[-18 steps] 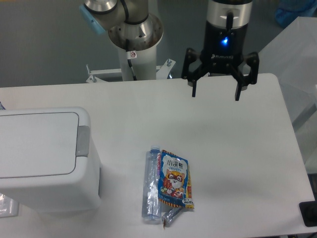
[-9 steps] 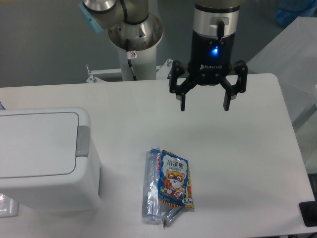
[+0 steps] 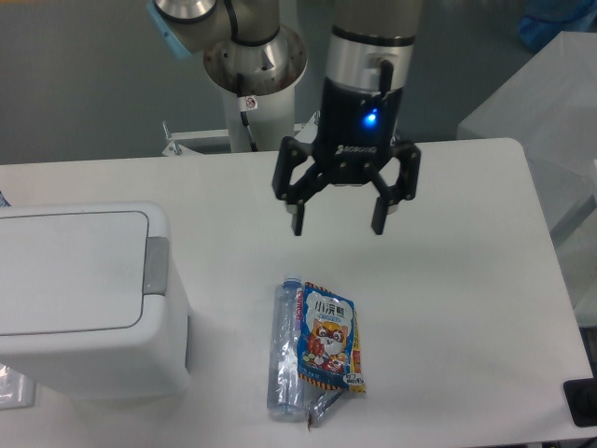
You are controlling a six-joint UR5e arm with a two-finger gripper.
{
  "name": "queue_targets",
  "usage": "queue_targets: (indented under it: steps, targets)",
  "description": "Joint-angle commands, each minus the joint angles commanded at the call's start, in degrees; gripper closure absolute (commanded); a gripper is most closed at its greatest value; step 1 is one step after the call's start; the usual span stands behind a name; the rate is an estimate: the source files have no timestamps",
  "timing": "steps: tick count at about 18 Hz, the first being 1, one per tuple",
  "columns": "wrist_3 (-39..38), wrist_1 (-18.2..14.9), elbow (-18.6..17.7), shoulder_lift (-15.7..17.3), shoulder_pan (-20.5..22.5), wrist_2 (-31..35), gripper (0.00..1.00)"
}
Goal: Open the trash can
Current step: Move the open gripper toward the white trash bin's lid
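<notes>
Above the white table [image 3: 466, 280], mid-frame, the gripper [image 3: 339, 224] hangs pointing down with both black fingers spread wide, nothing between them. Blue LED lit on its body. Fingertips are off the surface, not touching anything.

Down and left of the gripper, well apart from it: the trash can [image 3: 84, 299], white boxy bin sitting at the table's left edge, partly cut off by the frame. Lid is flat and closed. Grey latch tab [image 3: 156, 265] sits on the lid edge that faces toward the gripper's side.

Directly below the gripper, near the front of the table: a clear plastic bottle [image 3: 284, 350] lying on its side, with a blue snack packet [image 3: 326, 341] with a cartoon print resting against and partly over it. Small crumpled silvery wrapper [image 3: 322, 406] just at the packet's lower end, touching or nearly so, can't tell.

Behind the gripper, up and left: the arm's base column [image 3: 256, 75] mounted past the table's far edge.
</notes>
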Motion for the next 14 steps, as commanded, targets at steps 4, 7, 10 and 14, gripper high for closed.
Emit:
queue_targets:
  steps: [4,7,10,14]
  targets:
    - [0.43,0.09,-0.53,-0.61,-2.72,0.09,0.0]
    - [0.09,0.09,-0.61,-0.97,-4.57,0.09,0.0]
    - [-0.18,0.26,-1.75,-0.97,-5.98,0.09,0.0]
    - [-4.04,0.26,-2.55,-0.97,-6.95,-0.09,0.0]
